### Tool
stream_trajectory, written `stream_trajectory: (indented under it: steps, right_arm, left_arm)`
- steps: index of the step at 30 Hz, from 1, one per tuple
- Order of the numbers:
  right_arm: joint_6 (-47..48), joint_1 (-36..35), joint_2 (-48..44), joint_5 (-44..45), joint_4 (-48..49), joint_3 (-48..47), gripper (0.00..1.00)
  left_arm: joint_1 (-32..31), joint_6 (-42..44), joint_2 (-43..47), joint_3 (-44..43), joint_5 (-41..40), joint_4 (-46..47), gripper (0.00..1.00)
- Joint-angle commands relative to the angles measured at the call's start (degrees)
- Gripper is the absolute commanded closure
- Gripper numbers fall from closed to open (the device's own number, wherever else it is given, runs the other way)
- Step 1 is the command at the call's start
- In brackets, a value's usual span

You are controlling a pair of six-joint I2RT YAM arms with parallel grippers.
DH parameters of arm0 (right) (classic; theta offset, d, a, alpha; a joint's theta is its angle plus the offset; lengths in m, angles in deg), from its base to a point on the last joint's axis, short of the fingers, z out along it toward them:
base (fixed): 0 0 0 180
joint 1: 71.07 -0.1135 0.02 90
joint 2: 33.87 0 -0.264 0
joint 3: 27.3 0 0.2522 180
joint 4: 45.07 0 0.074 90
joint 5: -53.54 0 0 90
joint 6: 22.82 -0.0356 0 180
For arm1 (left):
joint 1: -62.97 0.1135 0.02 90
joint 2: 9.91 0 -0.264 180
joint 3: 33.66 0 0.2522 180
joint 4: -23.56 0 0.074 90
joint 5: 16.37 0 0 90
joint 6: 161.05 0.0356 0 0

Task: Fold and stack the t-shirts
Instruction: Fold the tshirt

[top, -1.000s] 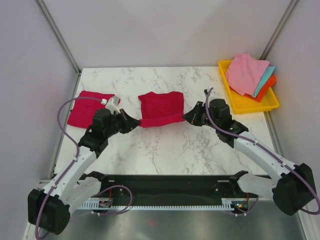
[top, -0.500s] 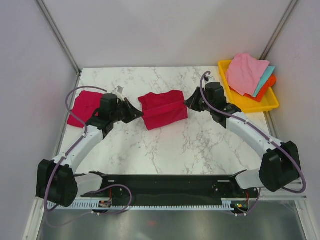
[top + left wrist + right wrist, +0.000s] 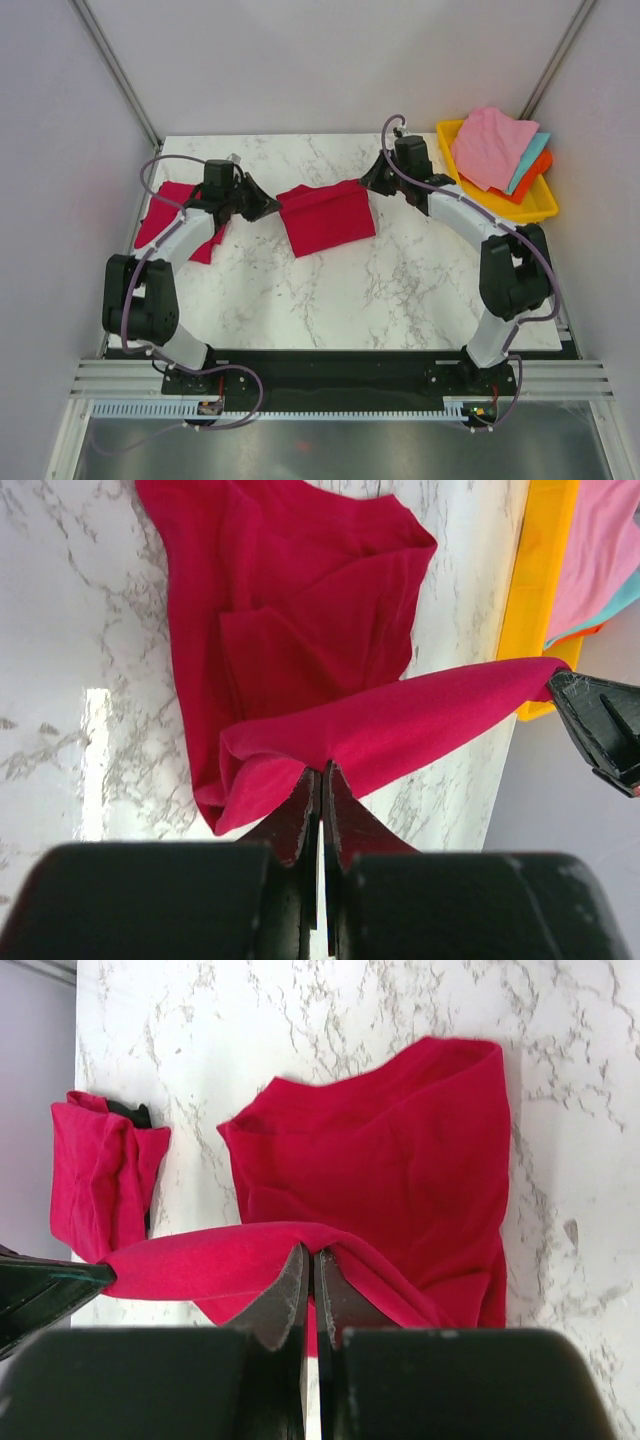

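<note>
Progress: one folded t-shirt [image 3: 170, 218] is seen at the left of the top view. A second t-shirt [image 3: 325, 220], at centre on the marble counter [image 3: 400, 290], is judged to be mid-fold. Stacking is not yet done.
Left fingers [image 3: 296, 815]: pinched closed on one end of the second shirt's raised edge.
Right fingers [image 3: 284, 1300]: clamped on the other end.
Cloth: the edge is held taut between the two pairs, with the rest lying on the counter beneath.
Background: a yellow tray [image 3: 500, 212] of cloths, upper right.
</note>
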Motion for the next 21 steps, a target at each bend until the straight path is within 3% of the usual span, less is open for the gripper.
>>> stream_trajectory:
  steps: [1,4,5,6,8,9,11,16,21]
  right_arm:
    - [0.5,1.5,5.4,0.1,5.1,-6.1,1.0]
    - [-0.5,2.3,10.8,-0.3,6.5,-12.4,0.97]
    - [-1.0,2.5,15.3,-0.4,6.5,-14.6,0.92]
    - [-1.7,2.7,17.8,-0.5,6.5,-19.7,0.64]
    - [-2.8,2.9,24.7,0.0,6.3,-24.2,0.27]
    - [-3.5,3.0,26.8,-0.2,5.6,-28.3,0.07]
    - [-4.0,3.4,30.7,-2.0,5.6,-31.7,0.04]
    - [-1.3,3.4,28.1,-1.1,6.5,-28.6,0.07]
    - [0.1,3.4,23.0,-0.6,6.5,-19.6,0.2]
  left_arm:
    - [0.8,-3.0,-5.8,-6.2,1.7,2.8,0.96]
    - [2.0,-4.9,-11.6,-13.8,2.8,2.1,0.91]
    - [2.2,-5.6,-15.4,-15.7,2.4,2.0,0.85]
    - [2.5,-5.9,-17.2,-19.5,1.8,1.6,0.44]
    - [2.9,-5.7,-24.2,-23.7,0.3,1.2,0.01]
    - [3.5,-5.7,-26.9,-29.6,-0.4,-2.2,0.0]
    - [4.0,-5.7,-31.3,-35.1,0.5,-3.2,0.0]
    - [3.7,-4.8,-30.4,-33.6,-2.6,-2.1,0.0]
    - [3.7,-4.0,-26.6,-25.1,-2.7,0.8,0.03]
